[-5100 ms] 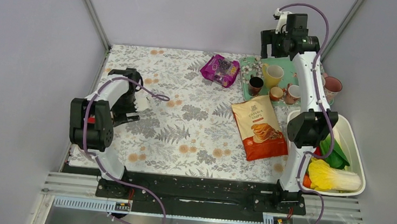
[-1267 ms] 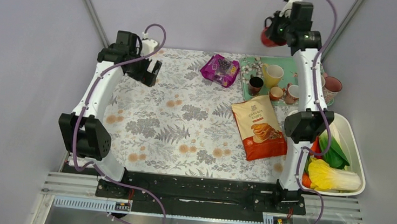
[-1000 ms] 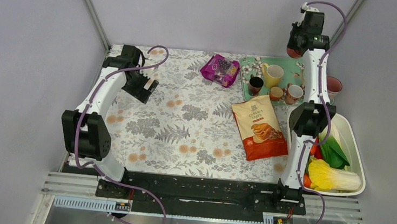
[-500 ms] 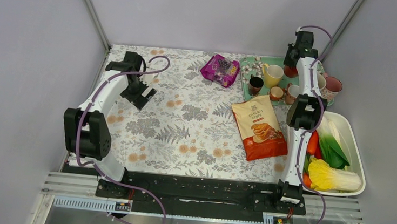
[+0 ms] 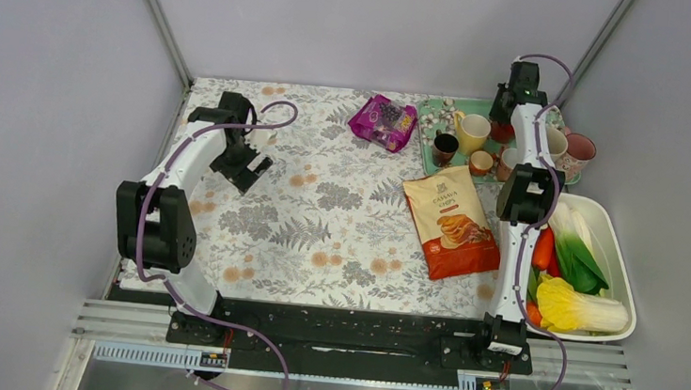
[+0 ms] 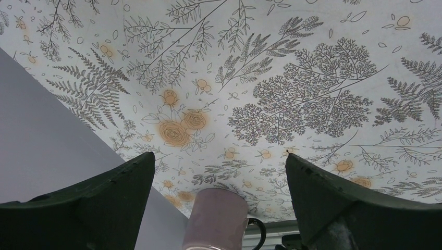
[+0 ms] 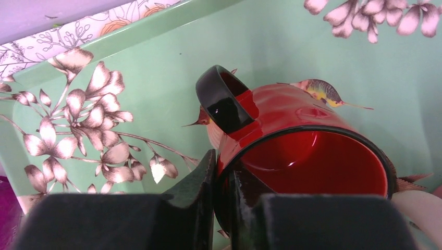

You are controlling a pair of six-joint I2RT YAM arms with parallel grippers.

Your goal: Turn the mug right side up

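While my right fingers [image 7: 211, 174] are pinching the rim of the red mug [image 7: 307, 120] beside its handle, mouth seemingly upward, over the far end of the green tray [image 7: 130, 57], I am judging the grip the weak point: it is catching only a thin edge, so the mug could be slipping. It is looking tilted, and I cannot tell whether its base is touching the tray; releasing now could be toppling it against the yellow mug [image 5: 475, 129] nearby. My left fingers [image 5: 248, 163] are hanging spread above the table [image 5: 339, 223], well apart.
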